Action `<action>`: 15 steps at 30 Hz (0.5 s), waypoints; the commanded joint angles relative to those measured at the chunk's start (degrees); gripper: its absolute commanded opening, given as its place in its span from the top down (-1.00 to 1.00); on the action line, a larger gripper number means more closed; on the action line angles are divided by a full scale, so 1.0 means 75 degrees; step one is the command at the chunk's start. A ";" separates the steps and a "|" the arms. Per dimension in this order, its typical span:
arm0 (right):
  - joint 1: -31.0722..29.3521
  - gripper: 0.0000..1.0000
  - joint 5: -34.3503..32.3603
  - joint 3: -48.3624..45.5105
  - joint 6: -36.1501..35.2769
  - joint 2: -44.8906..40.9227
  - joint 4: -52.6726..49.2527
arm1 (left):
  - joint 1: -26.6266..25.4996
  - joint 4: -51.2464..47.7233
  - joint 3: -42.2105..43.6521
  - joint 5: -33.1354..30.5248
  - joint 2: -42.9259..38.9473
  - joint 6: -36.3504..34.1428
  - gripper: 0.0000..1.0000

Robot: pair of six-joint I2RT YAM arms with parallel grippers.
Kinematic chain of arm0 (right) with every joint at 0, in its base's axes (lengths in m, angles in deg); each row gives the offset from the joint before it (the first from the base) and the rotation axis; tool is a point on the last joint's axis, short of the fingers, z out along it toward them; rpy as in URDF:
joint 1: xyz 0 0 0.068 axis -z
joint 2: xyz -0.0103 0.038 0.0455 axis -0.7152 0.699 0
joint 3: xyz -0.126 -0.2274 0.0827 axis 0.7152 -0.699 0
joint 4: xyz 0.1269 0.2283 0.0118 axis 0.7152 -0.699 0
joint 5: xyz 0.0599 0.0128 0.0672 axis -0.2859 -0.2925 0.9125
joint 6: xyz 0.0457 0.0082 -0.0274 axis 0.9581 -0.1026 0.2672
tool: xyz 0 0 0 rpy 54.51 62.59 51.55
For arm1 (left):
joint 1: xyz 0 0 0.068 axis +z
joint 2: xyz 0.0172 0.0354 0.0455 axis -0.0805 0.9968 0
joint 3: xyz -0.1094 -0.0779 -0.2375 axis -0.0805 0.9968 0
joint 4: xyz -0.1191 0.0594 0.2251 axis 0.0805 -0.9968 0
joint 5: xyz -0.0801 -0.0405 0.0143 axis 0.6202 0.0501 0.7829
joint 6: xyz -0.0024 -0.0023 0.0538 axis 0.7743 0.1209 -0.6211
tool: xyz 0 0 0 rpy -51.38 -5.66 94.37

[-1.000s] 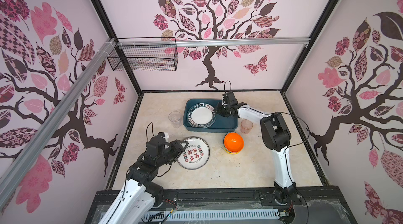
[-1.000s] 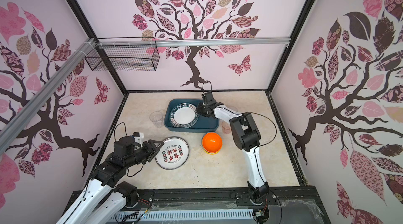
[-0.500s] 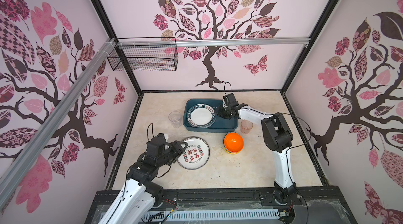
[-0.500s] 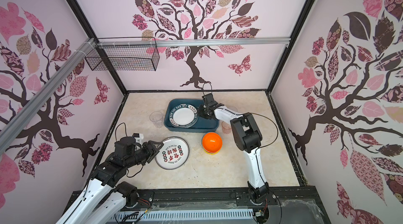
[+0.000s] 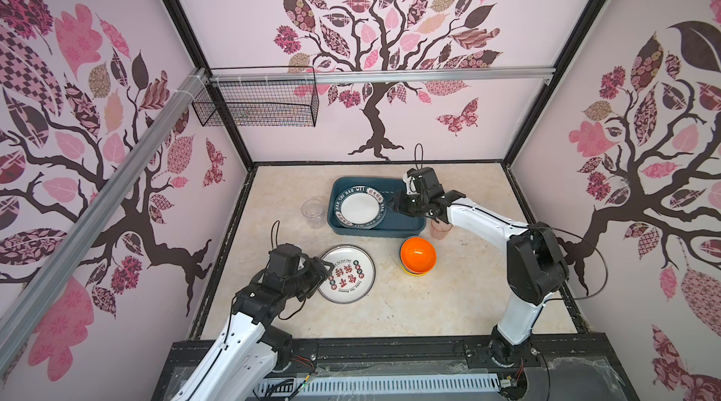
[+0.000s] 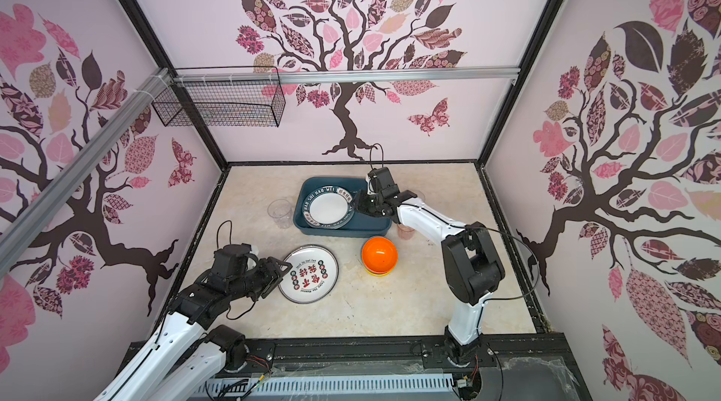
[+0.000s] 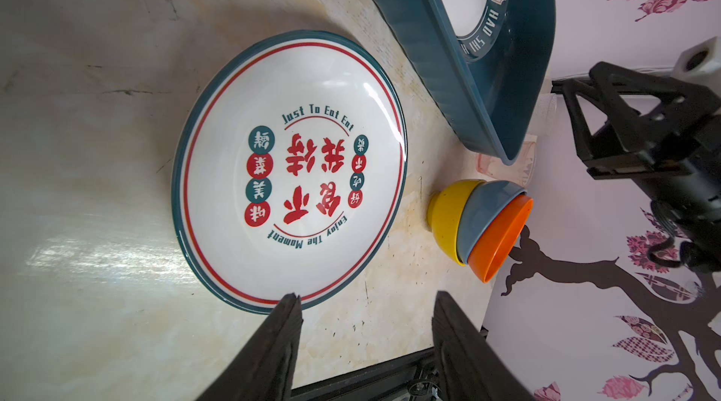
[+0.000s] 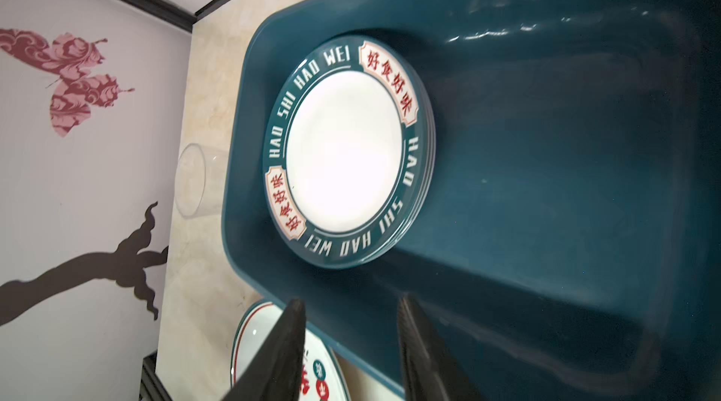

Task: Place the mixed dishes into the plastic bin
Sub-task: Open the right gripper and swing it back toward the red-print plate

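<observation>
lower centre of a top view: left gripper spread and empty at the left edge of the red-lettered plate, bowl stack just right of it. higher up, the right gripper has widened over the last second and pinches nothing, leaving the hao wei plate flat inside the plastic bin. i judge that plate delivered; the red-lettered plate, bowls, clear cup and pinkish cup remain outside.
</observation>
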 commanded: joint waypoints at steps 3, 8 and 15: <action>-0.0199 0.10 0.1152 -0.0633 -0.0221 -0.0756 -0.0059 | 0.0175 -0.0561 -0.0053 -0.0296 0.0123 -0.0283 -0.14; -0.0457 0.00 0.1663 -0.1202 -0.0328 -0.1236 0.0052 | 0.0200 -0.0703 0.0074 -0.0467 0.0186 -0.0313 -0.19; -0.0684 -0.10 0.2672 -0.2449 0.0112 -0.1924 0.1104 | 0.0206 -0.0703 0.0511 -0.0662 0.0399 -0.0280 -0.23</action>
